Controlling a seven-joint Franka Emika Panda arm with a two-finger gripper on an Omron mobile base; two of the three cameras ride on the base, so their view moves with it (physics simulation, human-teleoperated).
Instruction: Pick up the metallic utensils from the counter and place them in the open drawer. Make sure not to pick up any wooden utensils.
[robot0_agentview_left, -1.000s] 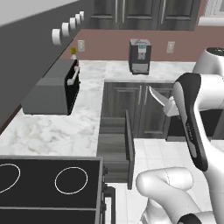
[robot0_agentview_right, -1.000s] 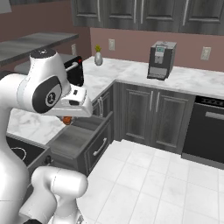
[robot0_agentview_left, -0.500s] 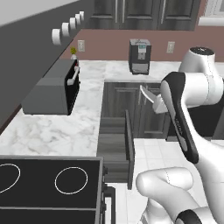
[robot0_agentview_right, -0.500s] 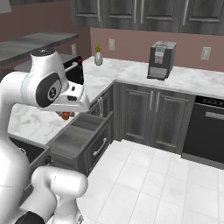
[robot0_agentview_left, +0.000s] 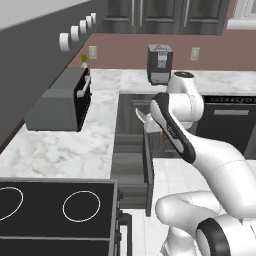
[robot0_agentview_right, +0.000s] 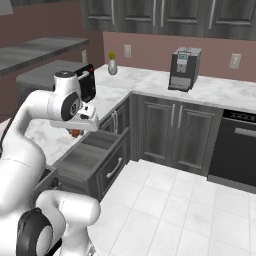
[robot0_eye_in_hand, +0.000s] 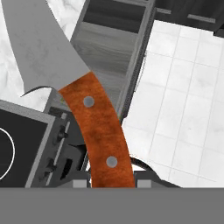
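Nearby — toaster oven, coffee machine

1. No text, label, brand, number or sign can be read in any view.
2. A small pale panel is seen on the coffee machine, but nothing legible is shown on it.

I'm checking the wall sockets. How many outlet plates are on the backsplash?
3: one left, by the small vase, at; one left of the coffee machine, at; one right of it, at. The arm could hide others.
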